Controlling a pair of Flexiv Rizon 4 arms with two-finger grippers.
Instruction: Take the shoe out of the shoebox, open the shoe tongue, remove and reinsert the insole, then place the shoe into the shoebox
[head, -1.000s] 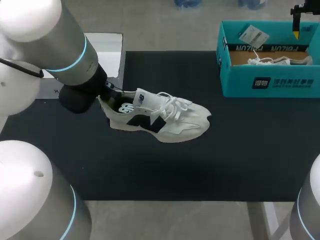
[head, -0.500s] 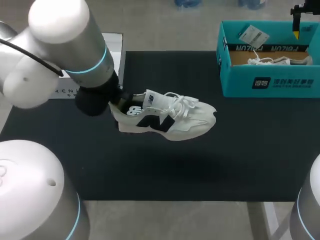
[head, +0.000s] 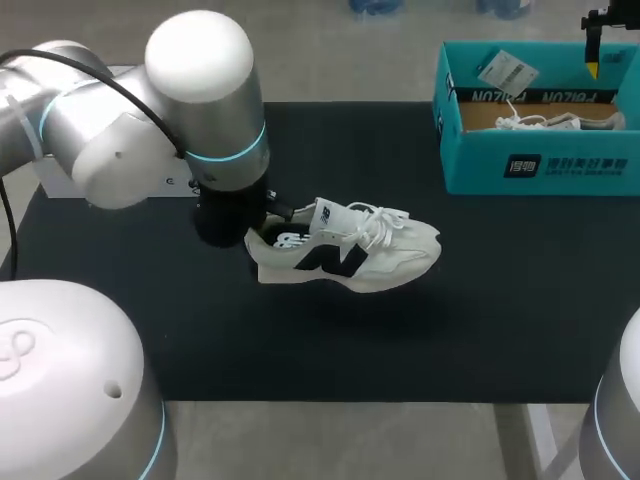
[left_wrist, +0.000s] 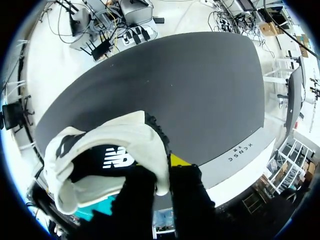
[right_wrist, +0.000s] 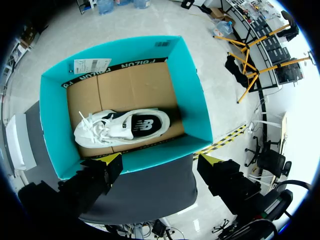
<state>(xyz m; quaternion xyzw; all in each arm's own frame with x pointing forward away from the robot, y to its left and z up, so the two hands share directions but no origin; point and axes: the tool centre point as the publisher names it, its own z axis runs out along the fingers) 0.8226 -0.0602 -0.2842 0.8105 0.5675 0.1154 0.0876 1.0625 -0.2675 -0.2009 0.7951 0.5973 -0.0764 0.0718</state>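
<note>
Bright even overhead light, faint soft shadow beneath the shoe (head: 352, 262)

The shoe (head: 350, 262) hangs over the mat (head: 500, 300), left of the shoebox (head: 540, 170), which holds a second shoe (right_wrist: 125, 126).

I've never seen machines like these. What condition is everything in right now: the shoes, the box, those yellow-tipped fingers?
held shoe: gripped at the heel, lifted off the mat.
left gripper: fingers shut on the held shoe's heel rim.
shoebox: open, no lid on it.
boxed shoe: resting on the shoebox floor.
right gripper: fingers open, empty, above the shoebox.
</note>
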